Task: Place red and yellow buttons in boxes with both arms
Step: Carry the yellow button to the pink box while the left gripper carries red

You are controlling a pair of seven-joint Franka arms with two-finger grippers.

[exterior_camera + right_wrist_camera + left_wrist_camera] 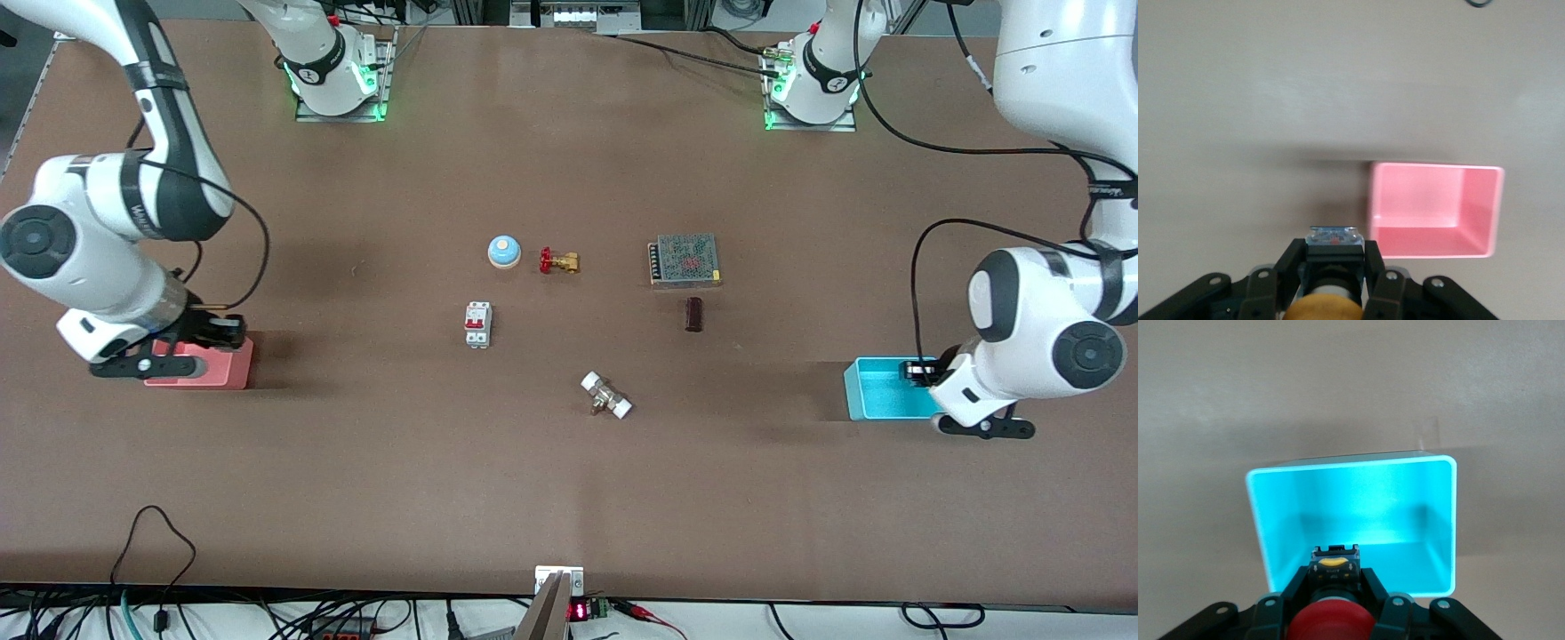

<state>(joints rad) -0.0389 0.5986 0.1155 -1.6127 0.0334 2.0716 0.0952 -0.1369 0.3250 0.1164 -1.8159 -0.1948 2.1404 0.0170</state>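
Your left gripper point(1335, 587) hung over cyan rectangular plastic bin point(1351, 503) at left arm's end of table, fingers clamped on red mushroom-cap push-button point(1331, 623). Your right gripper point(1335, 267) pinched orange-yellow mushroom-cap push-button point(1321, 308), just beside pink-red rectangular plastic bin point(1431, 210).

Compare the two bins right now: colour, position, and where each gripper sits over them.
The cyan bin sits at the left arm's end of the table; the pink bin at the right arm's end. The left gripper, shut on the red button, hangs over the cyan bin's edge; the right gripper, shut on the yellow button, hangs beside the pink bin. Both bins are open, rectangular and empty.
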